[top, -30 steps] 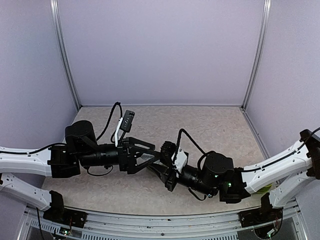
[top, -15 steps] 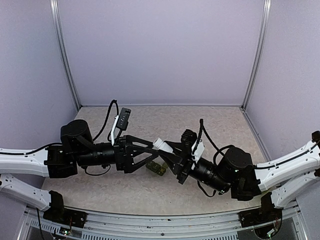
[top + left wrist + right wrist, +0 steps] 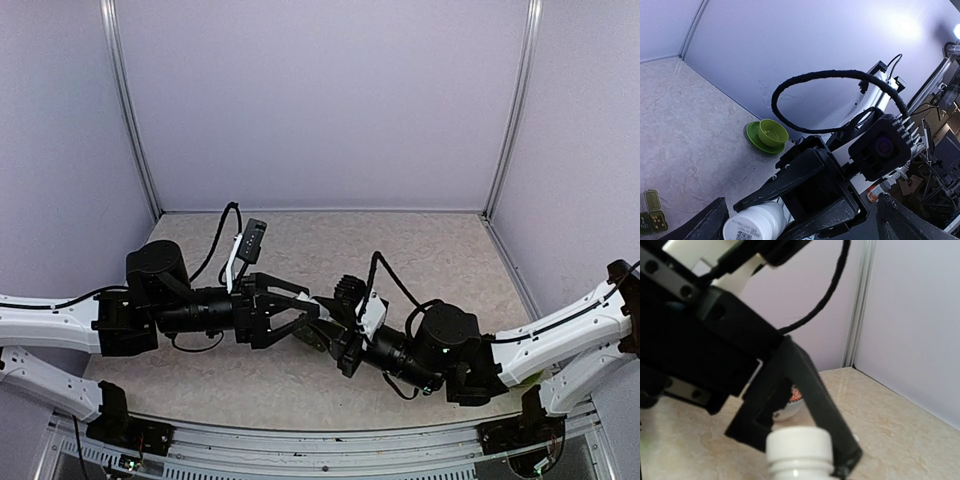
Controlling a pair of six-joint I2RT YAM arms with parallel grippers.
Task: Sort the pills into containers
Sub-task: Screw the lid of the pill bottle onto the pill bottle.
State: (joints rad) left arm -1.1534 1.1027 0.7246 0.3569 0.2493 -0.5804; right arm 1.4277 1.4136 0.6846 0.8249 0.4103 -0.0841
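Over the mottled beige bench (image 3: 450, 250), the right jaws are clamped on a white plastic pill bottle with a white screw cap (image 3: 754, 223), held mid-air at the centre. The left jaws stand wide, straddling its cap end (whether they touch it cannot be told). A lime-green bowl on its saucer (image 3: 771, 134) sits near the wall.

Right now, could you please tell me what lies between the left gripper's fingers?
The white bottle, held by the right gripper, lies between the left gripper's open fingers. The left wrist view shows it.
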